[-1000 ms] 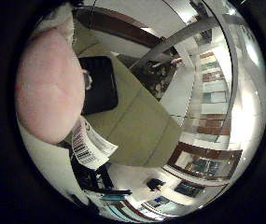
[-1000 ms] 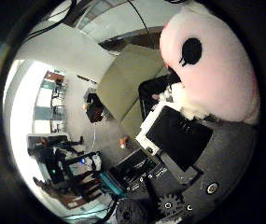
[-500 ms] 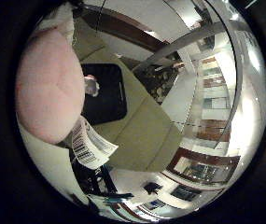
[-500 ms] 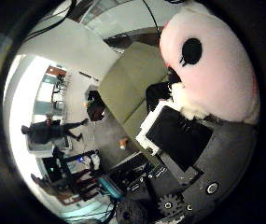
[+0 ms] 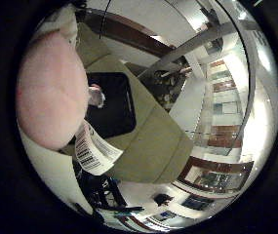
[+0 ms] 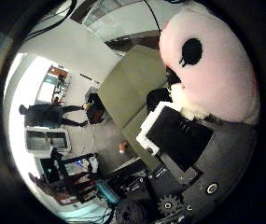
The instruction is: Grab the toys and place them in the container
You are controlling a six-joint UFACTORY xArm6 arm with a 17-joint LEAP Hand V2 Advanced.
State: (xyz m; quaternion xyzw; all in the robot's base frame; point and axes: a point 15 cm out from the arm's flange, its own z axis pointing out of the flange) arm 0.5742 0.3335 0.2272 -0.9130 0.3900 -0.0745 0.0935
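Note:
A pink plush toy [image 6: 212, 61] with a black eye patch fills much of the right thumb side palm view, close against the palm. My hand [image 6: 177, 138] is curled on it, with a white and black finger pressed against its underside. The right little finger side palm view shows the toy's pink body [image 5: 49, 90] and its white barcode tag [image 5: 98, 148] hanging down. Below the toy, a black container [image 5: 112, 102] stands on an olive-green table [image 5: 156, 146]. The toy hangs above the table, beside and partly over the container.
A small pale thing [image 5: 96, 95] sits inside the container, too small to identify. The table's edges [image 6: 123, 112] drop to the room floor, where shelves and furniture [image 6: 53, 154] stand away from the table.
The black container looks larger and nearer the middle of the little finger side view, so the hand with the plush toy has moved closer to it. The hold on the toy is unchanged.

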